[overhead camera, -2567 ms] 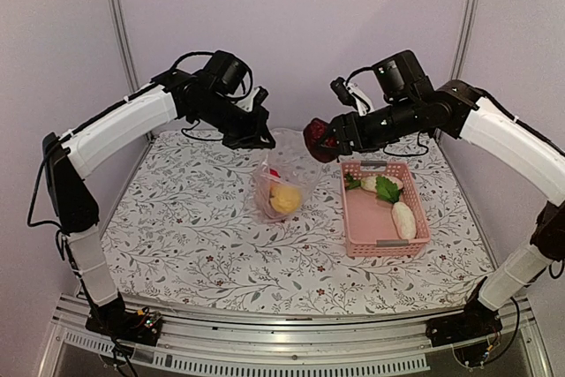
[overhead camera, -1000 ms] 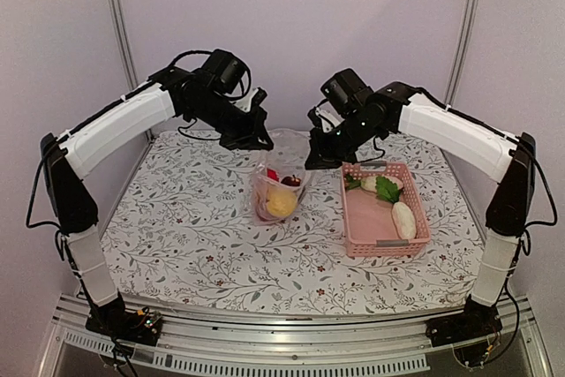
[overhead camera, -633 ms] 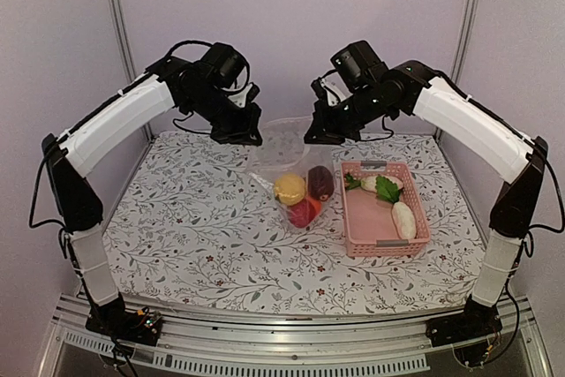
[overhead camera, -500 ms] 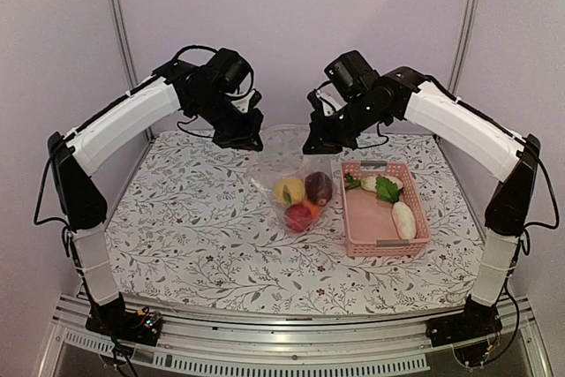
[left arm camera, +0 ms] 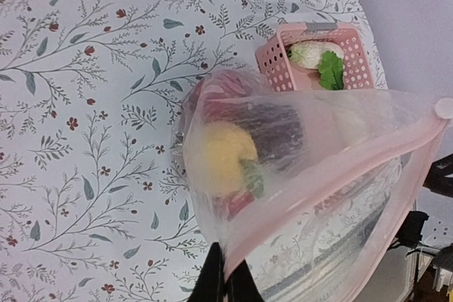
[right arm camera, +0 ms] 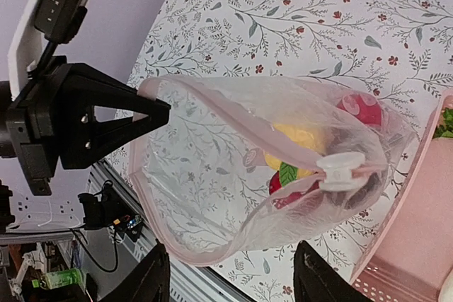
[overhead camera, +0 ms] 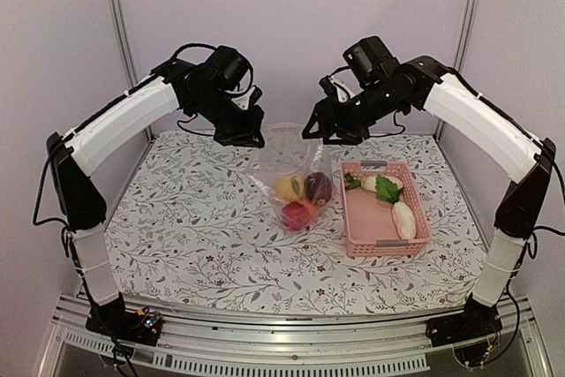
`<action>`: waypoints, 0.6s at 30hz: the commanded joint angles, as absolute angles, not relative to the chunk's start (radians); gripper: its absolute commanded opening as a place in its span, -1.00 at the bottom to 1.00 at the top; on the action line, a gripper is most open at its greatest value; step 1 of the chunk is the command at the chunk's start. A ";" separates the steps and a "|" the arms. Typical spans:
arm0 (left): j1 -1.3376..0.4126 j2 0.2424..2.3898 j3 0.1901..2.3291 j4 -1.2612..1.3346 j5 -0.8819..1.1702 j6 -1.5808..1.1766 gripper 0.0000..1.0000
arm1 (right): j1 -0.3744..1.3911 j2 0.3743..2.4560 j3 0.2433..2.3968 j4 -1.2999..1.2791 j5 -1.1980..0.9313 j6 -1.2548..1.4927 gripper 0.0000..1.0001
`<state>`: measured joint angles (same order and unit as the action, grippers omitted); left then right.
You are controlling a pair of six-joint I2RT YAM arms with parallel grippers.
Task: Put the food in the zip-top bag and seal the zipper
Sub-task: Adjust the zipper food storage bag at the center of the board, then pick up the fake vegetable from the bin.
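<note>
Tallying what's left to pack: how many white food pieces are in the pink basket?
2. One white piece lies along the right side of the pink basket; the other white piece sits at its far end beside the green leafy piece, which may hide more.

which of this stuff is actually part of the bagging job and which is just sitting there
Job: clear crinkly zip-top bag with its pinkish zipper strip; yellow toy, dark purple toy and red toy inside it; white oblong toy and green leafy toy, not yet bagged.
Lying about: pink plastic lattice basket holding those pieces; floral tablecloth.
</note>
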<state>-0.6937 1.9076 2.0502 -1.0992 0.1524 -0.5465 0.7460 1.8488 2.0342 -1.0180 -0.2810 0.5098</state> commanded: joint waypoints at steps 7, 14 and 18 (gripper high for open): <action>-0.696 1.890 2.069 -1.076 0.186 -0.542 -1.00 | 0.588 1.589 1.722 -1.043 -0.192 0.443 0.20; -0.696 1.894 2.068 -1.062 0.210 -0.537 -1.00 | 0.489 1.531 1.487 -1.023 -0.058 0.363 0.19; -0.697 1.896 2.068 -1.060 0.220 -0.537 -1.00 | 0.456 1.560 1.385 -1.007 0.058 0.325 0.19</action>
